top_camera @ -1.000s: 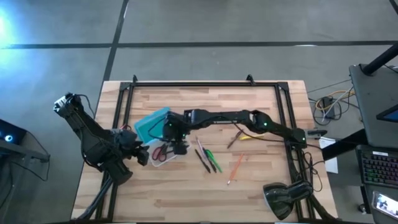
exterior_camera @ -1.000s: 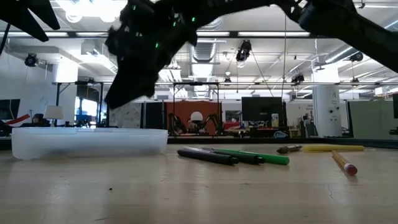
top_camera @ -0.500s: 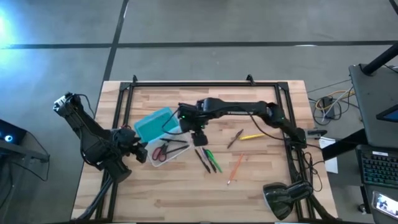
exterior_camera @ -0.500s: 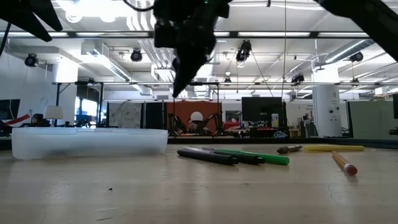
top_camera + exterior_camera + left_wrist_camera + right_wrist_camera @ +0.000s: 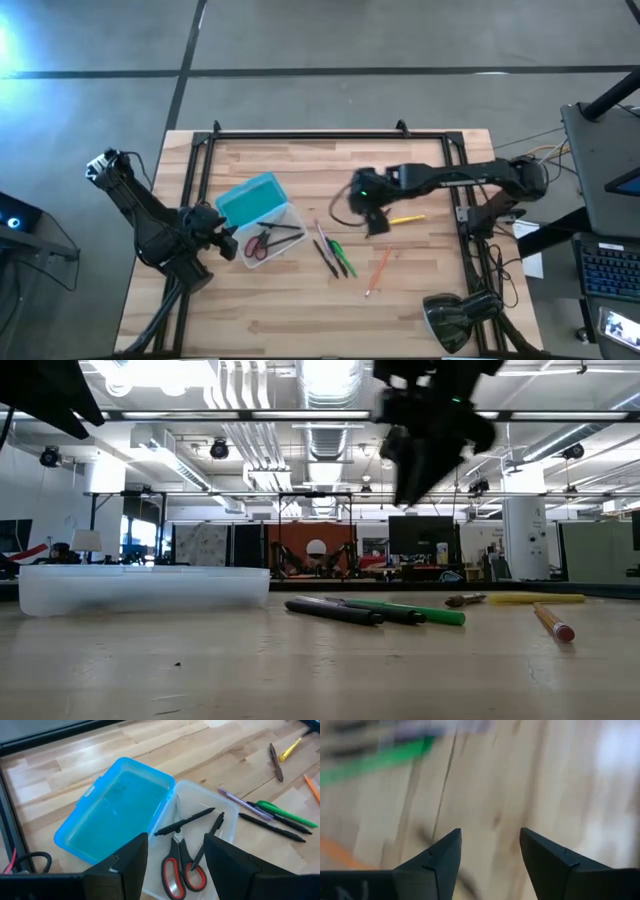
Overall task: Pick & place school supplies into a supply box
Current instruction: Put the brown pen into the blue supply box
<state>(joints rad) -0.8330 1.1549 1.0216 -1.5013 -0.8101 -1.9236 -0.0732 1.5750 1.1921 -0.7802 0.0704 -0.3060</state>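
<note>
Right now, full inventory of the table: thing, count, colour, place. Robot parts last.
Supply box: 1, whitish tray with turquoise lid open, table left-centre.
Scissors: 1, red-handled, in the tray.
Dark pens in the tray: 2, black, beside the scissors.
Green marker: 1, table centre, among thin dark pens and a lilac one.
Orange pencil: 1, right of the marker.
Yellow stick: 1, centre-right.
Left gripper: open, empty, parked beside the box.
Right gripper: open, empty, above the table, centre-right.
</note>
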